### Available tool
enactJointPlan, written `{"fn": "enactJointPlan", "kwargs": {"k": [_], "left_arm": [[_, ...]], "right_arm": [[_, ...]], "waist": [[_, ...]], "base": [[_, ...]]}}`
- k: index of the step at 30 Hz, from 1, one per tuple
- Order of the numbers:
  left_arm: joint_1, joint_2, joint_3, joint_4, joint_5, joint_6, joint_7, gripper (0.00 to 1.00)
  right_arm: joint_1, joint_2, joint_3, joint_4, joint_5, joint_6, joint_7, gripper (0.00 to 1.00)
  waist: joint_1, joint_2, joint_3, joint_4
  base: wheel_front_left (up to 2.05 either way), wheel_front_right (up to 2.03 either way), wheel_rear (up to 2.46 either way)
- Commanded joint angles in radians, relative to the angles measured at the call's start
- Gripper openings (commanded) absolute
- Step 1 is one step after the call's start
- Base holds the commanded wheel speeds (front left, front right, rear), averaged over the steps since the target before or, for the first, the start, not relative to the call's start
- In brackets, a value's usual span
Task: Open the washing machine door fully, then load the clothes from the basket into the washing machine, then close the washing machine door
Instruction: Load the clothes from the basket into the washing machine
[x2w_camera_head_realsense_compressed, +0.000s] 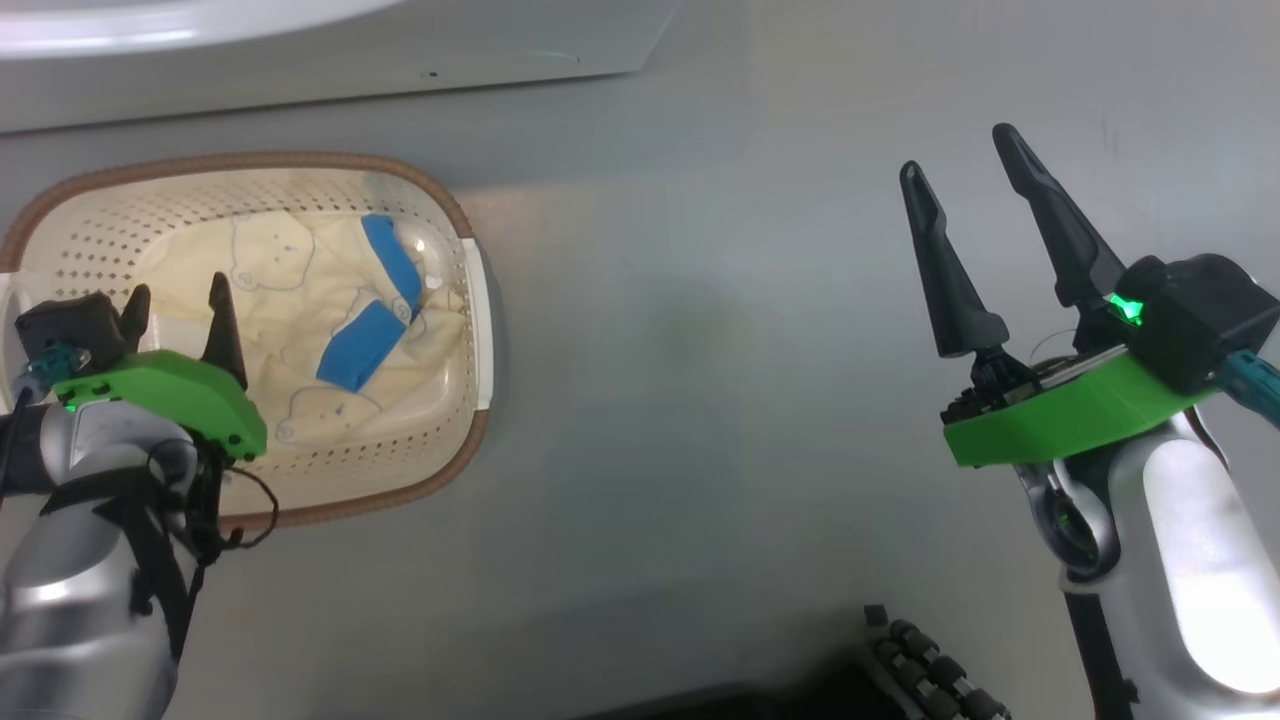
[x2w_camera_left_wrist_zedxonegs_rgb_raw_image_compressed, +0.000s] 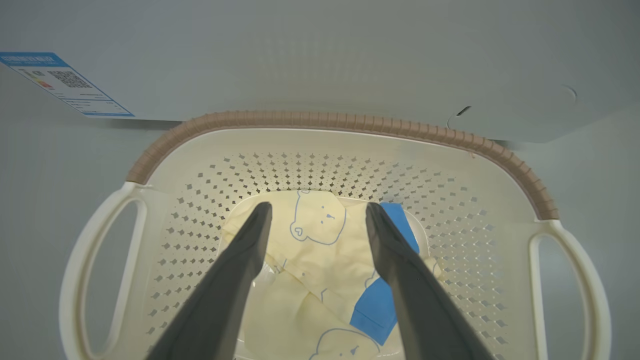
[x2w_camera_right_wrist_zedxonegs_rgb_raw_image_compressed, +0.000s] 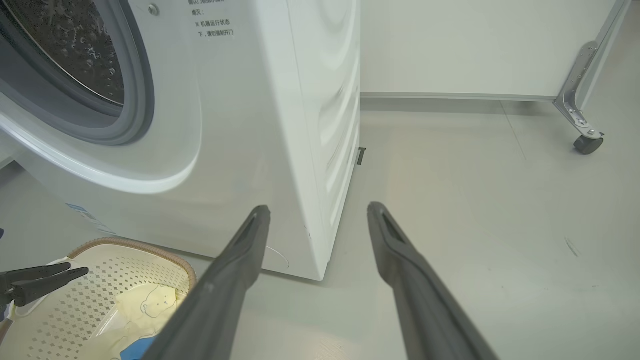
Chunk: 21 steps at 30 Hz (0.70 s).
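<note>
A: Biggest obj?
B: Washing machine (x2w_camera_right_wrist_zedxonegs_rgb_raw_image_compressed: 240, 125) is being shown standing on grey floor (x2w_camera_head_realsense_compressed: 700, 400), grey gasket (x2w_camera_right_wrist_zedxonegs_rgb_raw_image_compressed: 132, 100) ringing the drum opening at upper left of right wrist view.
A: Basket?
B: Basket (x2w_camera_head_realsense_compressed: 455, 215) is being shown sitting on floor just in front of machine, below its blue sticker (x2w_camera_left_wrist_zedxonegs_rgb_raw_image_compressed: 65, 82).
A: Clothes?
B: Clothes (x2w_camera_head_realsense_compressed: 290, 300) are being shown lying crumpled at basket btm, blue bands up.
A: Left gripper?
B: Left gripper (x2w_camera_head_realsense_compressed: 180, 285) is being held over basket, fingers spread, aimed at clothes, empty. Contact w/ fabric can't be told.
A: Right?
B: Right gripper (x2w_camera_head_realsense_compressed: 957, 150) is being held over bare floor, well apart from basket, fingers spread, empty.
</note>
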<state>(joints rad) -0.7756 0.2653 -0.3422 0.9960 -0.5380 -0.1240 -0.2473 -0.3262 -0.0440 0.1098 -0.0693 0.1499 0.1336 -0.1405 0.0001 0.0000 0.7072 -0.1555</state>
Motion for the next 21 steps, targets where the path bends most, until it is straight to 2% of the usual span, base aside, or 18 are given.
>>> {"fn": "enactJointPlan", "kwargs": {"k": [1, 7, 11, 21], "left_arm": [[-0.017, 0.030, 0.012, 0.015, -0.014, -0.004, -0.002, 1.00], [-0.049, 0.029, -0.059, 0.044, -0.081, -0.006, 0.055, 1.00], [-0.063, 0.066, -0.134, 0.022, -0.181, -0.006, 0.138, 1.00], [-0.107, 0.168, -0.246, -0.020, -0.351, -0.007, 0.290, 1.00]], "right_arm": [[-0.006, -0.006, 0.025, -0.028, 0.005, -0.003, -0.008, 1.00], [-0.033, -0.006, 0.047, -0.027, 0.008, -0.003, -0.013, 1.00], [-0.054, -0.006, 0.061, -0.033, 0.013, -0.003, -0.020, 1.00], [-0.076, -0.006, 0.071, -0.045, 0.029, -0.003, -0.037, 1.00]], "waist": [[-0.0001, 0.0000, 0.042, -0.014], [-0.0001, 0.0000, 0.097, -0.030], [-0.0001, 0.0000, 0.154, -0.049], [-0.0001, 0.0000, 0.256, -0.093]], "base": [[0.00, 0.00, 0.00], [0.00, 0.00, 0.00], [0.00, 0.00, 0.00], [0.00, 0.00, 0.00]]}}
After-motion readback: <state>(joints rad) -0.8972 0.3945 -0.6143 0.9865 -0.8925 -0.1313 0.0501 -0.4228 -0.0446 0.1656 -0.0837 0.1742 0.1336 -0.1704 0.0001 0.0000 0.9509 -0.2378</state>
